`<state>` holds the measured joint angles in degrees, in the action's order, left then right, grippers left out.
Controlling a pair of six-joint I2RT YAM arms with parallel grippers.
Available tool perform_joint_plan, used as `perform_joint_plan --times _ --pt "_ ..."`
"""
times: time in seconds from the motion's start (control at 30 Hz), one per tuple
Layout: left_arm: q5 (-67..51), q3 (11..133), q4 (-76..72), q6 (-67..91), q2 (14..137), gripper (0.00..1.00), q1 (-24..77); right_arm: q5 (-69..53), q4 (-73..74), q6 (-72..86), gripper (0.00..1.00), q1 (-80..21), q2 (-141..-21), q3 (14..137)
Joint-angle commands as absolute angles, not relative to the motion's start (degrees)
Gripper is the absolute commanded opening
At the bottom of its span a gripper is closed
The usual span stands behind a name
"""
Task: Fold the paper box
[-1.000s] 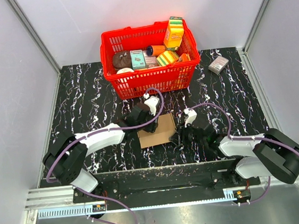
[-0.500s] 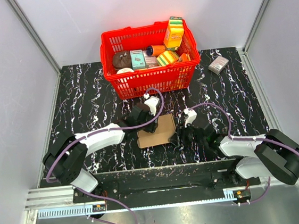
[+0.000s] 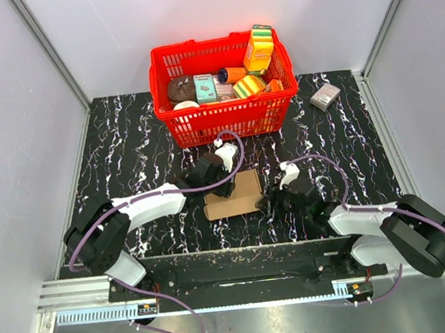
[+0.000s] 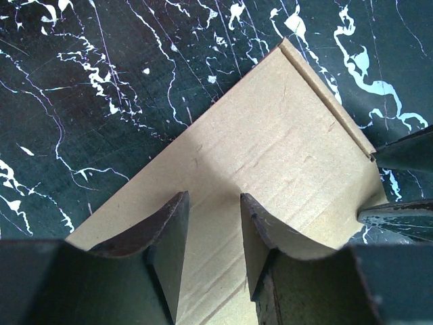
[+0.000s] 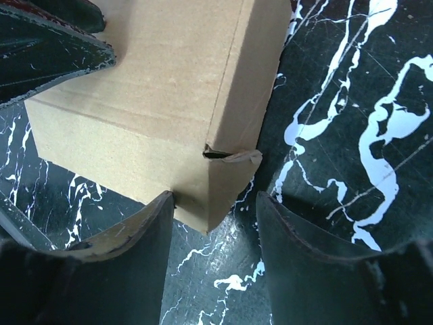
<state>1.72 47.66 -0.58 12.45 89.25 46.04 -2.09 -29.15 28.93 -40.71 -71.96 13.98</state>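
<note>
Over the last second the left gripper [image 3: 223,184] has hardly moved. The paper box [image 3: 234,196], a closed brown carton lying on the black marbled table [image 3: 125,145] between the two arms, has shifted slightly at its left end. The right gripper [image 3: 268,203] has widened its jaws and drawn back a little toward the right, off the box's right end. I read that as a press on the right-hand end just finished and released, with the box close to fully formed. The right wrist view shows a small crumpled tab [image 5: 233,157] poking out of a slit at the near corner, so that tuck looks not quite home.

The left gripper's fingers [image 4: 166,230] stand partly apart, pointing down at the box's top panel, with nothing pinched between them. Whether their tips press the cardboard or hang just above it, the wrist view is too close to tell. The right gripper's fingers [image 5: 128,237] are spread and straddle the box's lower corner; the corner sits just beside the left-hand finger of that view; nothing is gripped.
</note>
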Motion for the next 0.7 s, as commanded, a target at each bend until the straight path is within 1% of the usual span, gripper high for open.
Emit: perform_joint_plan --times 0.0,0.1,0.2,0.4,0.5,0.6,0.67 --pt "-2.11 46.93 6.24 13.18 91.76 0.4 46.93 0.97 -31.55 30.06 0.55 -40.52 -69.17 12.4" --pt "-2.2 47.11 6.24 13.27 91.67 0.4 46.93 0.09 -32.08 30.15 0.52 -40.52 -67.77 11.52" --pt "-2.29 47.11 6.24 13.36 91.58 0.4 46.93 -1.48 -33.31 29.88 0.52 -40.52 -67.15 11.07" --pt "-2.37 47.11 6.42 13.36 91.5 0.4 46.93 -4.74 -35.15 27.78 0.6 -40.52 -69.61 12.65" --pt "-2.29 47.28 6.42 13.36 91.41 0.4 46.93 -5.36 -36.03 27.25 0.6 -40.52 -71.54 13.71" --pt "-2.29 47.37 6.5 13.36 91.58 0.4 46.93 -6.15 -36.74 26.9 0.59 -40.43 -73.82 14.85" --pt "-2.37 47.37 6.5 13.36 91.58 0.4 47.02 -7.11 -37.52 26.98 0.56 -40.43 -75.05 15.38"
